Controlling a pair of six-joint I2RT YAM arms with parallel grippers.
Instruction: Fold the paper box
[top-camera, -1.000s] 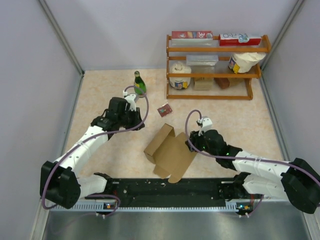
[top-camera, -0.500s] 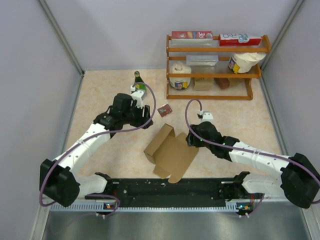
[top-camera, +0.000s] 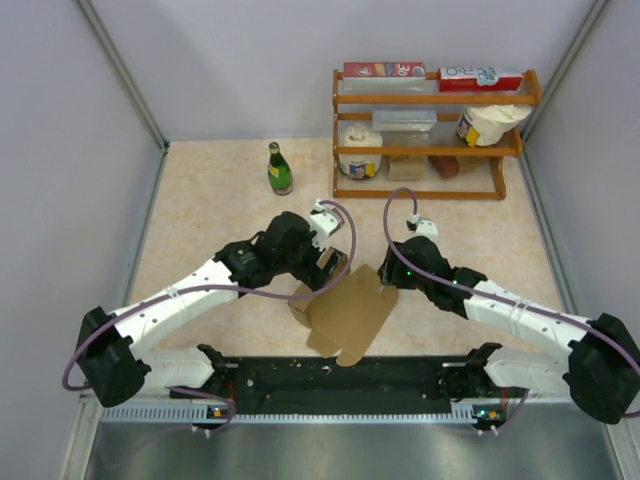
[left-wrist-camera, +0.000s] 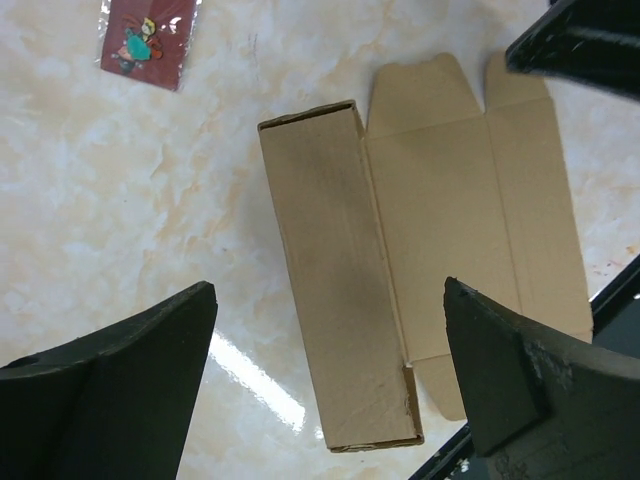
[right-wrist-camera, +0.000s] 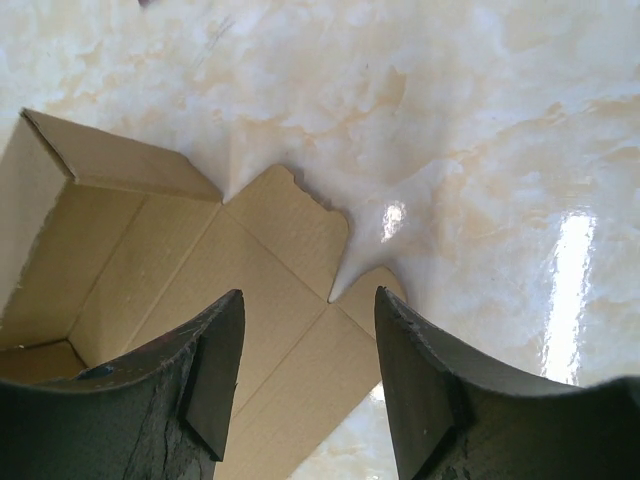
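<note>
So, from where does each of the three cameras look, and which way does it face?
Top external: fixed above and behind the bases, facing down over the table; both arms show, left gripper and right gripper above the paper box.
Left wrist: on the left arm, facing down at the box and a dark-red card; its fingers show, wide apart.
Right wrist: on the right arm, facing down at the box's rounded flaps; its fingers show, apart.
Shared: all three see the box.

A green bottle (top-camera: 279, 168) stands upright near the far edge of the marbled worktop (top-camera: 200, 200), left of a wooden rack (top-camera: 430, 98) by the far right corner. The rack carries colourful cartons (top-camera: 384, 70) on top and white tubs (top-camera: 492, 122) below. A small dark-red card (left-wrist-camera: 147, 40) lies flat mid-worktop.
</note>
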